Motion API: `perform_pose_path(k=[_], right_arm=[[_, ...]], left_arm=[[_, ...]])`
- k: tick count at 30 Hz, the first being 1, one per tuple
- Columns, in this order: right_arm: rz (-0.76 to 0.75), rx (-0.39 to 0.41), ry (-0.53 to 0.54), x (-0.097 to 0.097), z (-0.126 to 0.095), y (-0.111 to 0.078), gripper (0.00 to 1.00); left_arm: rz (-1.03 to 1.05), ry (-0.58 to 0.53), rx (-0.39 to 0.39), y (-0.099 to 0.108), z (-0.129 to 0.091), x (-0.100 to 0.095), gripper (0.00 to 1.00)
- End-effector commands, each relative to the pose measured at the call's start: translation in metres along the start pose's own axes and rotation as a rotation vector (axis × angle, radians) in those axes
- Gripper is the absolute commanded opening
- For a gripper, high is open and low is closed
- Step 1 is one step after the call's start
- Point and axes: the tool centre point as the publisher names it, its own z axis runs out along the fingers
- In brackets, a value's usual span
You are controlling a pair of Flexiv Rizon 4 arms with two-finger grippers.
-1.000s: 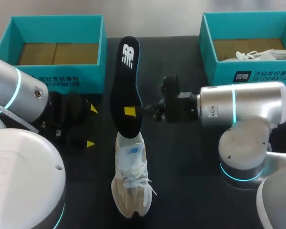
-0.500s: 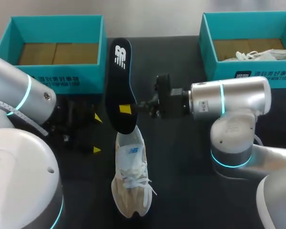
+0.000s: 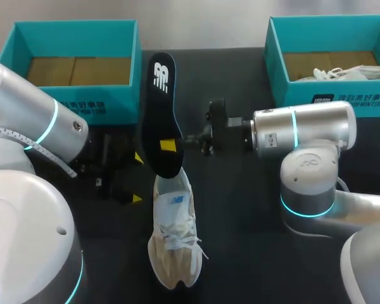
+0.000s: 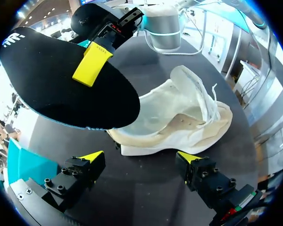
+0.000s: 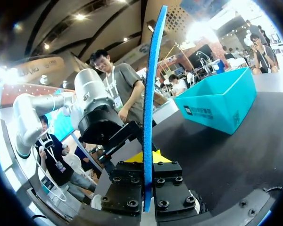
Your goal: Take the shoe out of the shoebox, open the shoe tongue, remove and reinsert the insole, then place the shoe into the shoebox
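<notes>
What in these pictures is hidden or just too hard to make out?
- Head view: the shoe's heel end lies behind the insole, so whether the two touch is unclear.
- Head view: the white thing in the right box is cut off by the picture's edge, so I cannot tell what it is.
- Right wrist view: the insole sits edge-on in the right claw, hiding both its faces.
- Left wrist view: the insole covers part of the shoe.

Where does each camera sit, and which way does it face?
Head: above and behind, looking down on the table; left arm and right arm show.
Left wrist: on the left arm, facing the shoe; open left pincer shows.
Right wrist: on the right arm, looking along the right pincer, shut on the insole.
All share the insole.
</notes>
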Motion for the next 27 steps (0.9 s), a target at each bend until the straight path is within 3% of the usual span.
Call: perform_pose_path(k=[1,12,27], right_arm=[[-0.013,-0.044,0.057,-0.004,-0.007,-0.010,0.00],[-0.007,-0.059,0.085,-0.006,-0.015,-0.020,0.00],[0.001,-0.062,0.084,-0.004,-0.006,-0.024,0.00]], left_arm=[[0.016,0.009,0.001,-0.004,0.007,0.002,1.00],[0.004,0.021,-0.006,-0.005,0.019,0.003,1.00],[-0.002,0.030,-0.013,-0.004,0.027,0.004,1.00]])
